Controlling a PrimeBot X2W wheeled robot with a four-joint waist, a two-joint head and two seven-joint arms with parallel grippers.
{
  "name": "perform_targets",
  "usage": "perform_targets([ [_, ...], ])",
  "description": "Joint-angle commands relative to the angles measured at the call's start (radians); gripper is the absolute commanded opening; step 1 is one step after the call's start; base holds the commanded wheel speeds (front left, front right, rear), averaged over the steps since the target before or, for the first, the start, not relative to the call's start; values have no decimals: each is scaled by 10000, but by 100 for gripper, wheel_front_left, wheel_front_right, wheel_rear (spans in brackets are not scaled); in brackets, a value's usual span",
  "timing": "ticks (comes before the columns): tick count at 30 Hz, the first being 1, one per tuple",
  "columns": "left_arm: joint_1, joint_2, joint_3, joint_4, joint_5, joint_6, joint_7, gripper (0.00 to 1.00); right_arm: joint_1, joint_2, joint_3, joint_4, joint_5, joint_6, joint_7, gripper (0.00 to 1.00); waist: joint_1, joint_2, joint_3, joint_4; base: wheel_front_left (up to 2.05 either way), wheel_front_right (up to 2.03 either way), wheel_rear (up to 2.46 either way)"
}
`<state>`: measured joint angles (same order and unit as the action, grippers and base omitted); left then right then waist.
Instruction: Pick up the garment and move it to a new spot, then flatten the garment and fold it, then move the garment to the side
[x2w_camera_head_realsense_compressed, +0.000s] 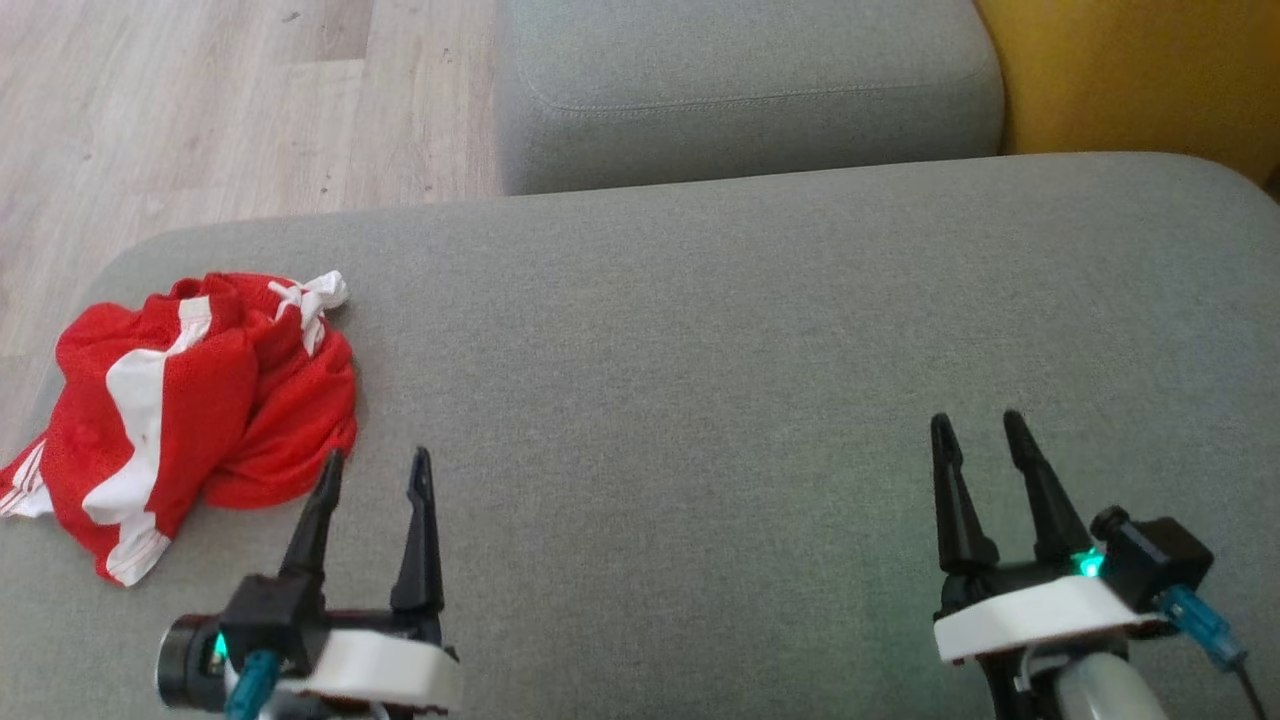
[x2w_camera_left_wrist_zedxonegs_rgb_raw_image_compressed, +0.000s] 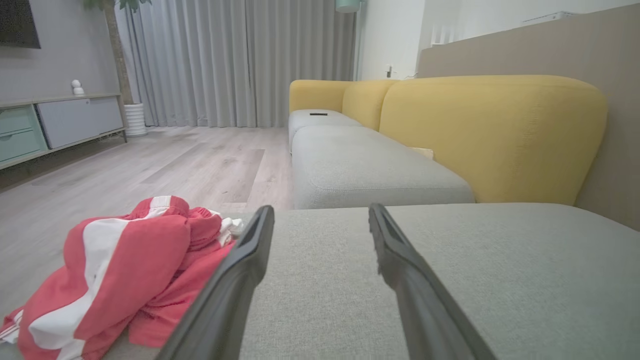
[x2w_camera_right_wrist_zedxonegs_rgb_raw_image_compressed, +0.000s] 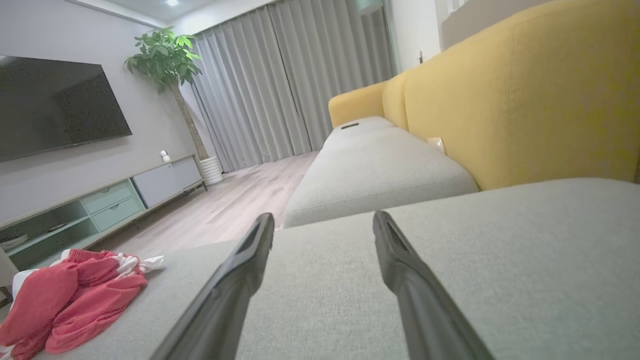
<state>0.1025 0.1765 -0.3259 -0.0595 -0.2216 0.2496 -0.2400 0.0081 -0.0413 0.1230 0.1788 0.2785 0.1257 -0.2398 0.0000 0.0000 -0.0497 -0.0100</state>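
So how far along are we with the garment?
Done: nothing visible; the garment lies crumpled at the left end of the cushion. In hand: nothing held; the left gripper is open just beside it, the right gripper open over bare cushion, far from it. Left: pick it up and move it, flatten, fold, set aside.

The garment (x2w_camera_head_realsense_compressed: 200, 400), at the left edge of the cushion (x2w_camera_head_realsense_compressed: 700, 400), is bright red with broad white bands, thin white stripes along one hem and a white drawstring (x2w_camera_head_realsense_compressed: 318, 292). The cushion is a plain, faintly mottled grey weave, and the backrest (x2w_camera_left_wrist_zedxonegs_rgb_raw_image_compressed: 490, 135) is mustard yellow. The left gripper (x2w_camera_head_realsense_compressed: 378, 460) and right gripper (x2w_camera_head_realsense_compressed: 978, 420) each have black fingers (x2w_camera_head_realsense_compressed: 313, 520), a white body, a green light and a blue plug. The floor (x2w_camera_head_realsense_compressed: 200, 100) is pale wood grain and the curtains (x2w_camera_left_wrist_zedxonegs_rgb_raw_image_compressed: 240, 60) are grey.
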Motion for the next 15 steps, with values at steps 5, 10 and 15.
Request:
perform_targets([
  [5, -44, -525, 867, 117, 834, -884, -218, 100, -355, -89, 270, 801, 683, 50, -220, 100, 0, 0, -41, -19, 0, 0, 0],
  [10, 6, -811, 1226, 415, 1180, -1316, -218, 100, -556, -89, 264, 1066, 623, 50, -220, 100, 0, 0, -30, -77, 0, 0, 0],
  [15, 16, -987, 1497, 474, 1391, -1559, -218, 100, -614, -89, 271, 1080, 587, 50, -220, 100, 0, 0, -13, -115, 0, 0, 0],
])
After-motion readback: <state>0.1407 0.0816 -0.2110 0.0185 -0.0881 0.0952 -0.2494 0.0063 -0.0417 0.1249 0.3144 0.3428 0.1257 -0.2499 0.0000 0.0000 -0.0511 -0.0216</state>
